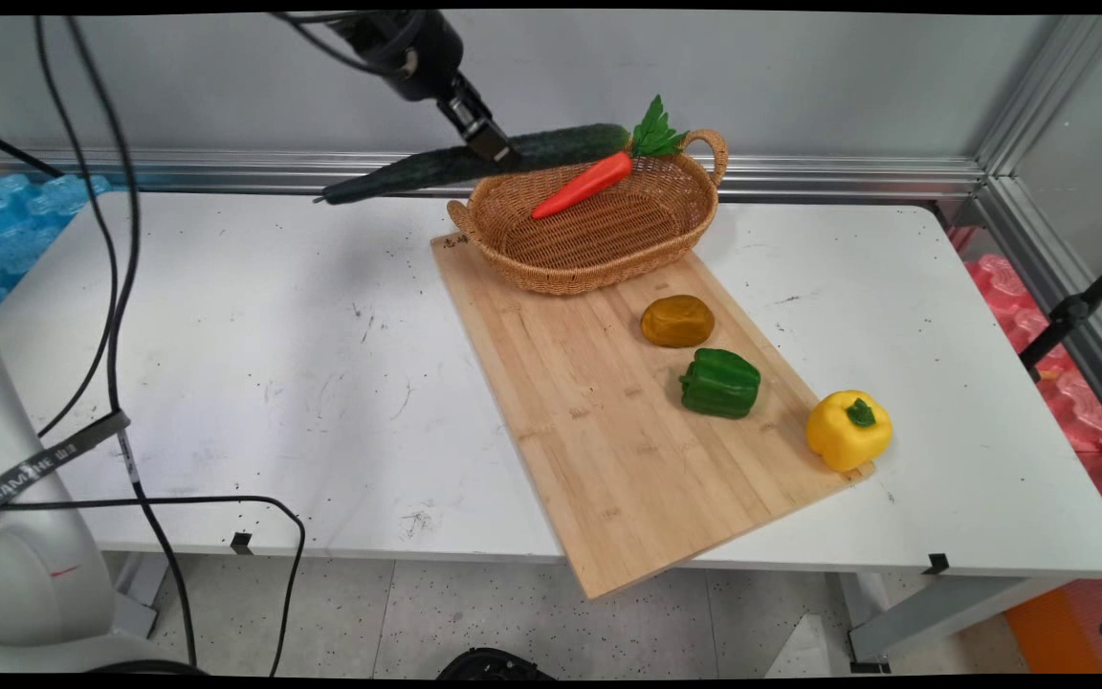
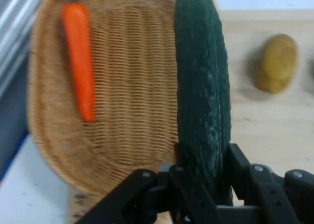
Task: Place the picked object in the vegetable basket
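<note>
White and scuffed with dark marks, the counter (image 1: pixel 254 364) is seen in front of a grey wall edged with aluminium rails. A long bamboo cutting board (image 1: pixel 599 421) lies slantwise on it, one corner jutting past the near edge. A woven wicker basket (image 1: pixel 608 239) stands on the board's far end, and an orange carrot (image 1: pixel 582 185) with green leaves is propped against its inner wall. A dark green, bumpy cucumber (image 1: pixel 474 161) is held in the air over the basket's far left rim, pinched near its middle between the fingers of the gripper (image 1: pixel 494 148). On the board a green bell pepper (image 1: pixel 721 383) lies between a brown potato (image 1: pixel 677 321) and a yellow bell pepper (image 1: pixel 848 430) at the board's right edge. A grey strap on the cables bears lettering too small to be read surely.
</note>
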`<state>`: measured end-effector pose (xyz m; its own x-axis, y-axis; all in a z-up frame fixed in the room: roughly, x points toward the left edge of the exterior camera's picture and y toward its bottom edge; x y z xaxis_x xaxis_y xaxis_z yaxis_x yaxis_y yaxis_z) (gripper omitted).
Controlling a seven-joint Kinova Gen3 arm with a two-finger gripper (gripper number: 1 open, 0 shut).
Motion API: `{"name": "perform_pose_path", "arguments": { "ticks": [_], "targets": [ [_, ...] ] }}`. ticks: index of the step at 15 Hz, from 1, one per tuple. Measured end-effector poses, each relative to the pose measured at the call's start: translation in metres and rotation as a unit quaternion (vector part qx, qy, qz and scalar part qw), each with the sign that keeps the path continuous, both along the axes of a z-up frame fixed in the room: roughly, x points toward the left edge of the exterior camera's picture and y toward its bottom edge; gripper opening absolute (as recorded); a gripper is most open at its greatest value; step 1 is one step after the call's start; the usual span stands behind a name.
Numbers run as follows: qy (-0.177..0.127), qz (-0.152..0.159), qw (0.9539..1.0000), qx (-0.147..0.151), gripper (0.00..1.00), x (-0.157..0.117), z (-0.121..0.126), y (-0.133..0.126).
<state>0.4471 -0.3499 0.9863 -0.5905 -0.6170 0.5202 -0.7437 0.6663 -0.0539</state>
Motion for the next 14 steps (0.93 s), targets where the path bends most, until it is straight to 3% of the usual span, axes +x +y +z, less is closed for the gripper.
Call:
{"name": "perform_pose_path", "arguments": {
  "ticks": [8,14],
  "targets": [
    [-0.04,0.059,0.9974,-0.01,0.0,-0.022,-0.019,-0.067],
    [-0.066,0.06,0.996,-0.001,0.0,-0.043,-0.05,-0.109]
  ]
}}
